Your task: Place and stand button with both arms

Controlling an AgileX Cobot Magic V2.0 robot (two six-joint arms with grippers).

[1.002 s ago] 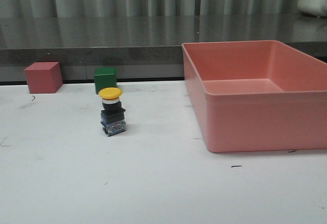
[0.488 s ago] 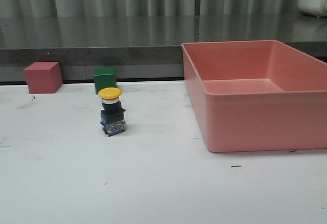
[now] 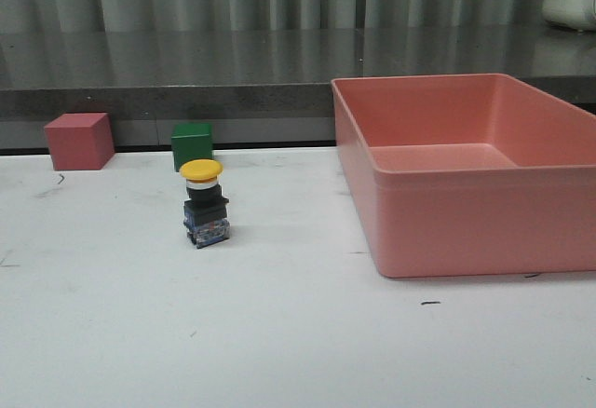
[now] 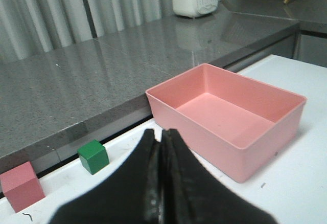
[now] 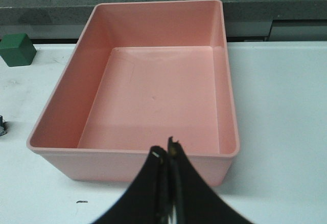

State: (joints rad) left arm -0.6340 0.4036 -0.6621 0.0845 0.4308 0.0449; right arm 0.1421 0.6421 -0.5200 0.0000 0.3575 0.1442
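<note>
Button (image 3: 205, 202) stands upright, yellow cap up, on the white bench (image 3: 279, 333), well apart from the pink bin (image 3: 466, 212) beside it and just in front of the green cube (image 3: 192, 145). Bare bench surrounds its base. Left pincer (image 4: 161, 147) and right pincer (image 5: 166, 157) both have fingers pressed together, holding nothing.
</note>
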